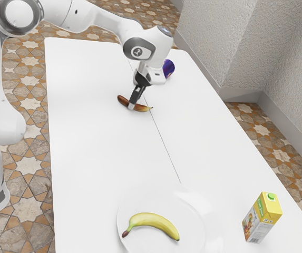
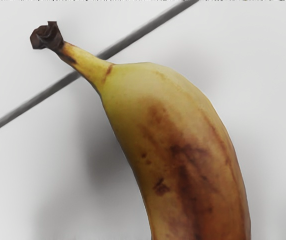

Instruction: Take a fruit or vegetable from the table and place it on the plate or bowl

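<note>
A brown-spotted banana (image 1: 124, 100) lies on the white table near its far end, beside the dark seam line. My gripper (image 1: 134, 104) has come down onto its middle, with the hand right above it. From the wrist, the same banana (image 2: 182, 160) sits close under the hand, its dark stem end (image 2: 47, 36) pointing toward the seam (image 2: 133, 40). At the table's near edge stands a white plate (image 1: 195, 211) with a yellow banana (image 1: 152, 222) lying on it.
A purple-blue round object (image 1: 169, 67) sits just behind the hand. An orange-and-yellow juice carton (image 1: 262, 217) stands at the exterior view's lower right, next to the plate. The table seam (image 1: 164, 147) runs from the gripper toward the plate. A wall rises on the right.
</note>
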Robot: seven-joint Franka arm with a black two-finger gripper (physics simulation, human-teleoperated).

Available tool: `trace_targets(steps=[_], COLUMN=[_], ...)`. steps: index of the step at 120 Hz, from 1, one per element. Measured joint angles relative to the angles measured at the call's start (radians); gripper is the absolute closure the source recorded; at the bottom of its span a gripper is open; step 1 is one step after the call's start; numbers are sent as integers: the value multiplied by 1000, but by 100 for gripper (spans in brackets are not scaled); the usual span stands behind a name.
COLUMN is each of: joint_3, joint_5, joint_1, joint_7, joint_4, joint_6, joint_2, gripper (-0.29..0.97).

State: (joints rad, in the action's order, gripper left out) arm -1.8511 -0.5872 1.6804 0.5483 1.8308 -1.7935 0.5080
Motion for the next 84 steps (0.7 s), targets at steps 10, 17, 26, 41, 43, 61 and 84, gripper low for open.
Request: trace_targets(steps=[10, 17, 26, 41, 43, 61, 84], joint_3=[-5, -16, -25, -28, -28, -28, -28], joint_5=[0, -2, -2, -4, -4, -2, -1], joint_1=[5, 8, 9, 12, 13, 14, 20], joint_7=[-1, -2, -2, -5, -6, -10, -14], joint_4=[3, 6, 8, 9, 9, 9, 8], joint_6=[0, -1, -2, -4, -4, -5, -5], joint_2=[1, 2, 3, 3, 3, 3, 6], gripper=[4, 4, 5, 6, 6, 8, 4])
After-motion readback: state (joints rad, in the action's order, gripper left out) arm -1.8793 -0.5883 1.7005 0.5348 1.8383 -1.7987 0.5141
